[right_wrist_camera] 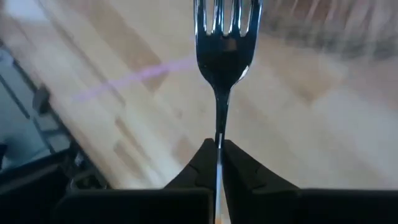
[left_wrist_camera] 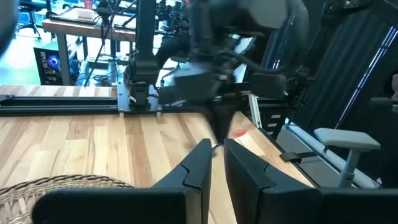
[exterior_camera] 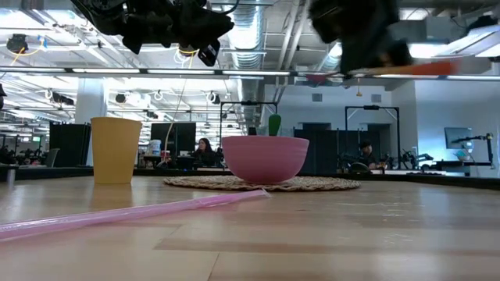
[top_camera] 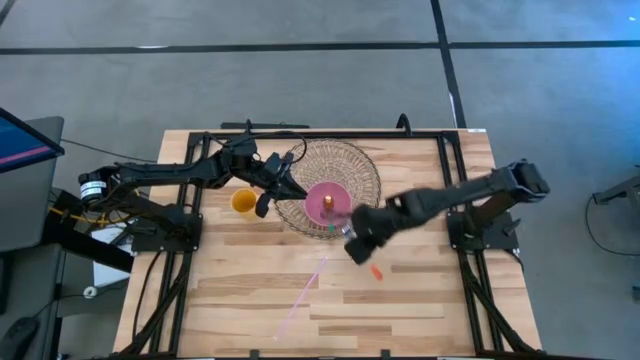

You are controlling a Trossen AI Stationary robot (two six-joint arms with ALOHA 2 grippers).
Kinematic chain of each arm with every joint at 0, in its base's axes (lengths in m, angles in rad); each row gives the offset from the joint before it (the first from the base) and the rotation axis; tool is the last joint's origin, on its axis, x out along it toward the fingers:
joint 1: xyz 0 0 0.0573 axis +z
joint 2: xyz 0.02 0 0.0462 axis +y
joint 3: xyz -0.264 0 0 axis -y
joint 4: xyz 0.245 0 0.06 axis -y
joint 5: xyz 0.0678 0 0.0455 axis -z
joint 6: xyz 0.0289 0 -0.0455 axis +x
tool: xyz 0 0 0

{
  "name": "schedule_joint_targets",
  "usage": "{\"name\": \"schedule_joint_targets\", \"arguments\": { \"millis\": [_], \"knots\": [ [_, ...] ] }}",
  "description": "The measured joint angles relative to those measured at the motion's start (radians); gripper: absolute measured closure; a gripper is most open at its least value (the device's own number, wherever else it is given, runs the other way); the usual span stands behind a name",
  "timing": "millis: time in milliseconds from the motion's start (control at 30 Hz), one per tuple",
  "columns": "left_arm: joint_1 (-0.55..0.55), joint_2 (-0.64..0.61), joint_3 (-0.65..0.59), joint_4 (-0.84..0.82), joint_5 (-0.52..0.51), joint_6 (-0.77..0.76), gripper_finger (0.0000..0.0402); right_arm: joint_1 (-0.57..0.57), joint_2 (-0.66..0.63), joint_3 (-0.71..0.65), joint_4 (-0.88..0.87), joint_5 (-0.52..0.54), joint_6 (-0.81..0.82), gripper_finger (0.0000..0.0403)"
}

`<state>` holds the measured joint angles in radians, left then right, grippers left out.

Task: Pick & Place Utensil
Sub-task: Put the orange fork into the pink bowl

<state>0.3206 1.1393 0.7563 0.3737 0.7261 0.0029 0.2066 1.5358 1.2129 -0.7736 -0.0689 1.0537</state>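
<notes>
Tightly, right gripper (right_wrist_camera: 217, 152) fingers (right_wrist_camera: 239, 168) pinch fork (right_wrist_camera: 222, 43).

One fork (right_wrist_camera: 224, 43), one pink bowl (top_camera: 326, 203), one yellow cup (top_camera: 243, 203), one pink straw (top_camera: 303, 291), one woven mat (top_camera: 350, 166).

You are looking at a metal fork (right_wrist_camera: 222, 59) with a shiny silver head and slim neck, its tines pointing away from the wrist camera. It is being carried clear above the wooden tabletop (right_wrist_camera: 298, 124), its orange handle end (top_camera: 377, 271) sticking out behind.
</notes>
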Motion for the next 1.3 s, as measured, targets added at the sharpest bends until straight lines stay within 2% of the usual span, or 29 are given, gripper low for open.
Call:
{"name": "schedule_joint_targets", "arguments": {
  "millis": [133,400,700,1000,1300],
  "knots": [
    [0.0,0.0,0.0,0.0,0.0,0.0,0.0357,-0.136,0.041,0.053,0.0,-0.081,-0.103,0.0402],
    [0.0,0.0,0.0,0.0,0.0,-0.003,0.0357,-0.357,0.202,0.091,0.003,-0.373,-0.216,0.0402],
    [0.0,0.0,-0.013,0.001,0.0,0.001,0.0357,-0.494,0.37,0.17,-0.015,-0.611,-0.26,0.0403],
    [0.0,-0.002,-0.056,0.001,0.0,0.0,0.0357,-0.545,0.456,0.257,-0.006,-0.617,-0.305,0.0403],
    [0.0,-0.002,-0.066,0.001,0.0,-0.009,0.0357,-0.549,0.468,0.256,-0.014,-0.63,-0.331,0.0397]
  ]
}}
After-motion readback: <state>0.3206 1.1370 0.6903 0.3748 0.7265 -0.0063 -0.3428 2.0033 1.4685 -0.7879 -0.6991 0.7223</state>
